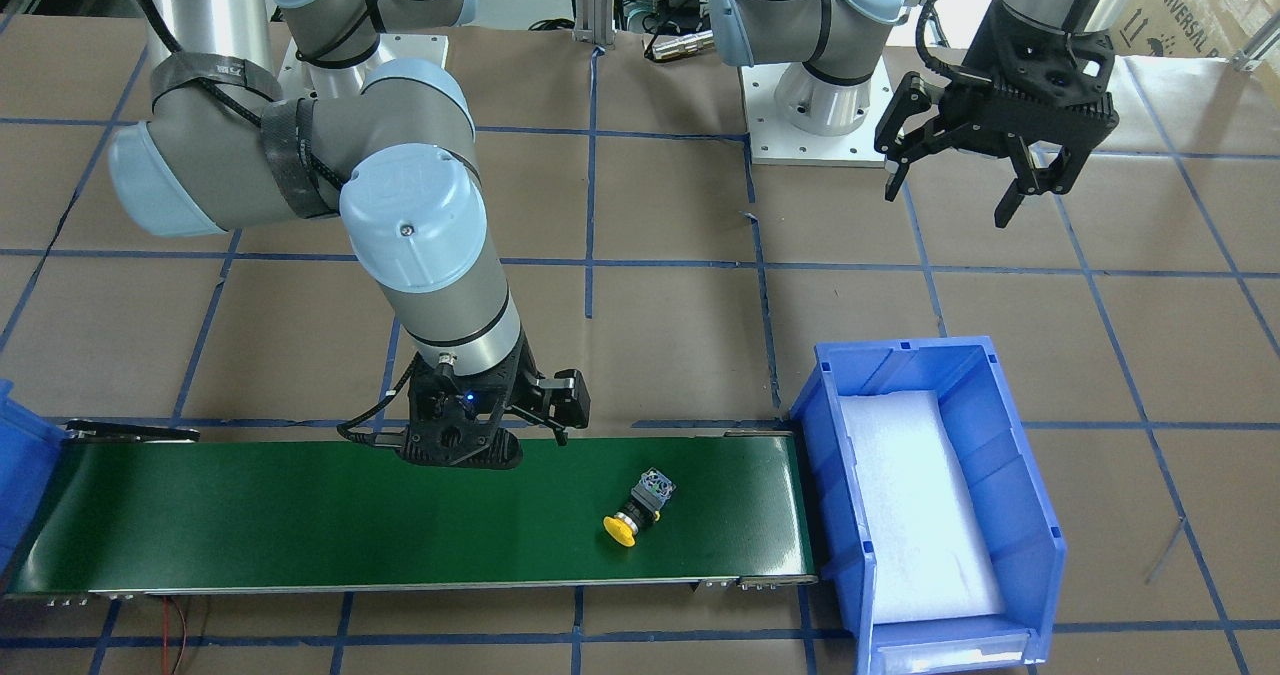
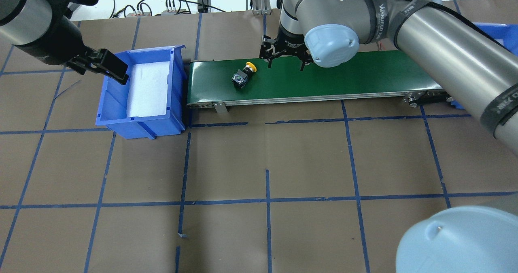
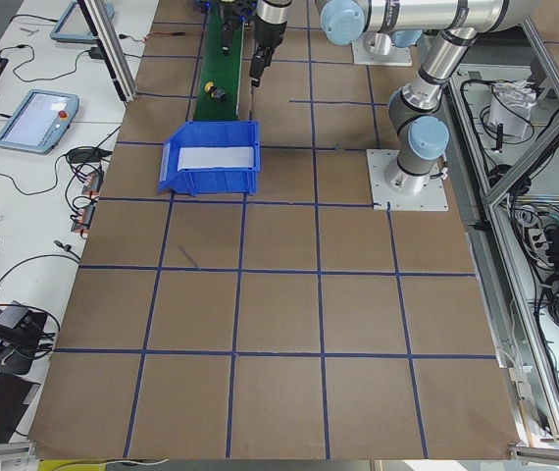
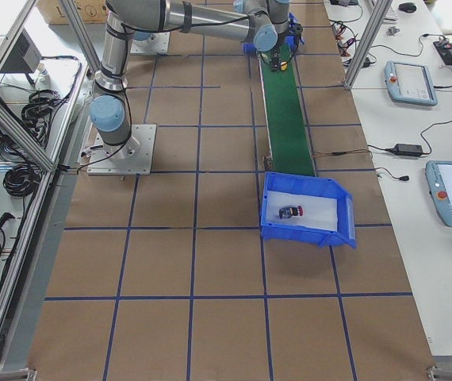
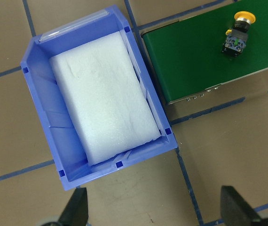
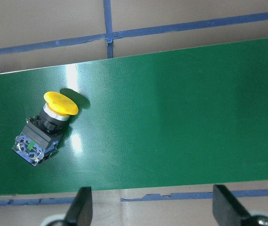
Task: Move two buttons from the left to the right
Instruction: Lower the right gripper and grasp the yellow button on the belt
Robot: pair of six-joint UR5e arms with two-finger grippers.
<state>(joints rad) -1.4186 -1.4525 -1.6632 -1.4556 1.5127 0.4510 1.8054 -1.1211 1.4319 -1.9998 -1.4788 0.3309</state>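
Claws both gape open: right gripper (image 2: 285, 66) hovers over the belt (image 2: 364, 75), apparently to take the yellow button (image 2: 243, 75); left gripper (image 1: 947, 205) hangs clear.

"UNIVERSAL" on cardboard box (image 1: 1187, 7)

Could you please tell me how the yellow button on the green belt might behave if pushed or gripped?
The yellow button lies on its side on the belt, so its round cap could let it pivot or roll if nudged. Its blocky body looks rigid and likely offers flat faces to grip.
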